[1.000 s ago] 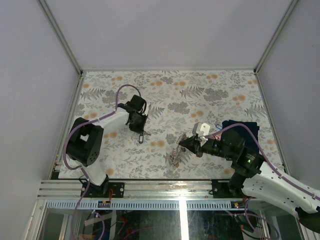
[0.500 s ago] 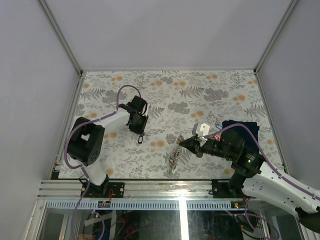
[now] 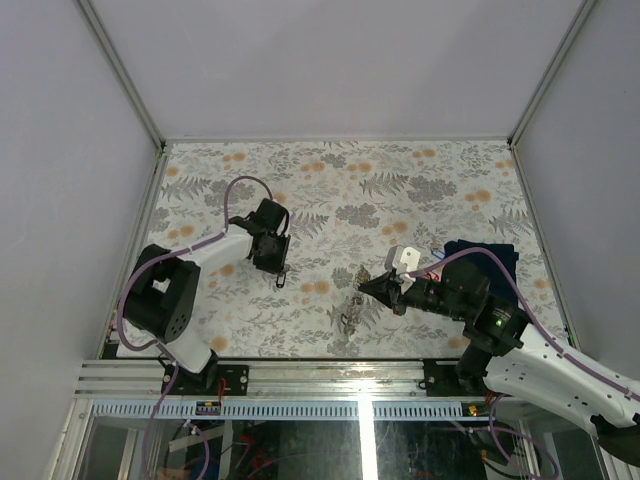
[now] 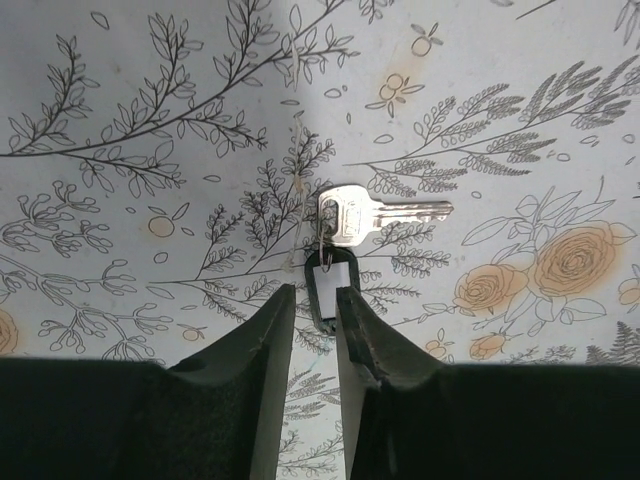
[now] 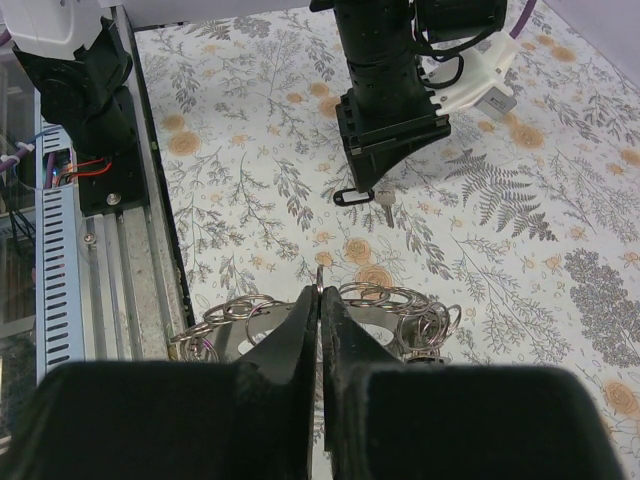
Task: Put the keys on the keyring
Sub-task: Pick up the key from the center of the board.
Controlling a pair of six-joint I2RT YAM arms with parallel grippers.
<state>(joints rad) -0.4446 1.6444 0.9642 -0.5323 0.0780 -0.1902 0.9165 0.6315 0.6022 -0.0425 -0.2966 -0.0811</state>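
**One key down, keyring pinched**

Silver key (image 4: 385,211) with black tag (image 4: 328,287): flat on the floral counter (image 4: 150,120), blade pointing right in the left wrist view. Grey, jagged keyring (image 5: 395,298): clamped at its rim between the right fingers (image 5: 295,345), near the counter's front edge.

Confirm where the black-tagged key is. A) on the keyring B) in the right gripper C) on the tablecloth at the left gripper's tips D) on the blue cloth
C: the black-tagged key lies flat on the floral tablecloth, just ahead of the open left gripper, gripped by nothing.
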